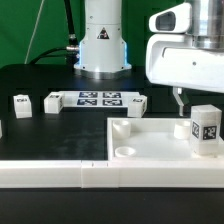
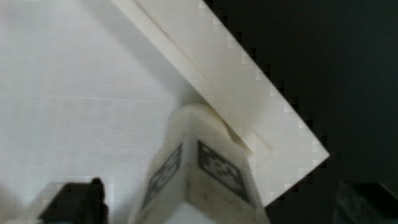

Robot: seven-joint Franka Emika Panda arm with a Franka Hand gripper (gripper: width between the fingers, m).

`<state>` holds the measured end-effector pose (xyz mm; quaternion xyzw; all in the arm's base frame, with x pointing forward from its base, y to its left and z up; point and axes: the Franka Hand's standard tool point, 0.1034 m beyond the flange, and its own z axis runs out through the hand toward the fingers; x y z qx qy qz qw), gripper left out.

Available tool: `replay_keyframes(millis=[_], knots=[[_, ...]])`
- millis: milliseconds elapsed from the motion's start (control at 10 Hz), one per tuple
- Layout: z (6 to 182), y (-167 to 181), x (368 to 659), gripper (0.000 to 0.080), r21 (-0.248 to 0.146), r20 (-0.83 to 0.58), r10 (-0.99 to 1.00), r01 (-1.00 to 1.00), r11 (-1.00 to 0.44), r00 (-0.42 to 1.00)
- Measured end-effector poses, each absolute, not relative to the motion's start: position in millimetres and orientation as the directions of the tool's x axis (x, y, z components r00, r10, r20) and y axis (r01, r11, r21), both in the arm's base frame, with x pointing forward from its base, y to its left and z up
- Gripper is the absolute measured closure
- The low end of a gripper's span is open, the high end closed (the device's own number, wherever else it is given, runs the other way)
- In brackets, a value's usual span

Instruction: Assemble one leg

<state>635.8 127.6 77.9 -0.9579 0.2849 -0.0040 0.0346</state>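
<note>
Jaws spread wide, pinching nothing, hovering close above a short, chunky white plastic leg (image 1: 205, 133), seen between both fingertips (image 2: 71, 202) in the wrist view and apart from each. Leg upright near the exterior view's right edge of a large white square panel (image 1: 150, 146) on the black tabletop (image 1: 40, 78), square black-and-white tag (image 1: 211, 129) facing the exterior camera.

Robotics laboratory test cell. Evidence: a black bench (image 1: 40, 80) carries the marker board (image 1: 97, 99); a white robot arm base (image 1: 103, 45) stands directly behind the marker board, a green curtain (image 1: 25, 25) farther behind it.
</note>
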Motion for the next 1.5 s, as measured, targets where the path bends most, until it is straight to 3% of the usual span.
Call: replay_keyframes(millis=[300,600,700,800,1000,1300,1500], knots=[[78.1,120.9,637.9,0.015,-0.06,0.012,-0.263,-0.261,-0.963,0.965],[77.9,121.7,637.8,0.015,-0.043,0.03,-0.026,-0.025,-0.999,0.999],[77.9,121.5,637.8,0.0186,-0.043,0.03,-0.011,-0.01,-0.999,0.999],[77.8,121.5,637.8,0.0186,-0.043,0.03,-0.015,-0.014,-0.999,0.999],[77.8,121.4,637.8,0.0498,-0.043,0.03,-0.015,-0.014,-0.999,0.999],[77.5,120.7,638.1,0.051,-0.051,0.025,-0.125,-0.123,-0.991,0.992],[76.6,119.4,637.6,0.051,-0.071,0.017,-0.425,-0.422,-0.904,0.905]])
